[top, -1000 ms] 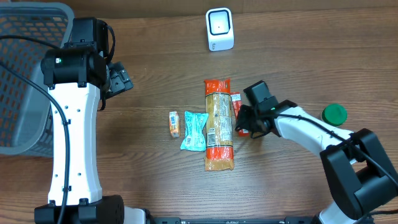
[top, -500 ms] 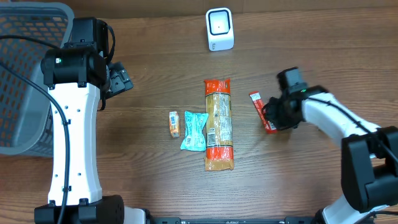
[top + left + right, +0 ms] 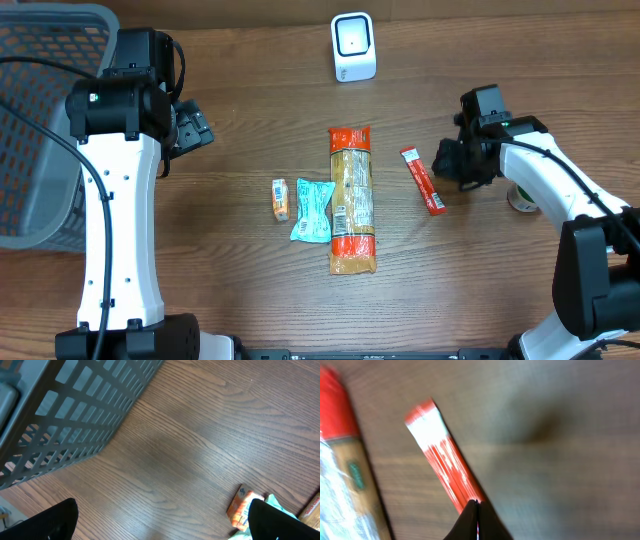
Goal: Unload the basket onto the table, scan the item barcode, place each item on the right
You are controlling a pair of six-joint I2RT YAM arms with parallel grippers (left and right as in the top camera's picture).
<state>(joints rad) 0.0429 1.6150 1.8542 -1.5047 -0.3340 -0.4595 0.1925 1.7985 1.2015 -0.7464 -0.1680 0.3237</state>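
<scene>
Brown wood-grain table [image 3: 230, 80], seen from a fixed camera above. Right of the middle, a thin red stick packet [image 3: 423, 181], lying slanted, far end more to the left and near end more to the right. Just off its right side, the right gripper [image 3: 447, 166], jaws pressed fully together on nothing with no gap. In the blurred wrist view, beside the edge of a pasta bag, a red strip with a white end, running straight under the closed black fingertips [image 3: 470, 520]. Packet not lifted but resting on the wood.

Just left of the packet, apart from it, a long pasta bag [image 3: 352, 200] with orange ends, lengthwise from far to near. Touching its left side, a teal packet [image 3: 312, 210], then a small orange packet [image 3: 281, 199] just beside. Far from all these, at the far edge, a white scanner [image 3: 353, 47], upright. To the right, behind the right arm, a green-and-white object [image 3: 522, 197], mostly hidden.

At the far left, a grey basket [image 3: 40, 120]. Near its right side, the left gripper [image 3: 193, 131], jaws spread wide, fingers [image 3: 50, 522] at both lower corners of the wrist view, holding and touching nothing.
</scene>
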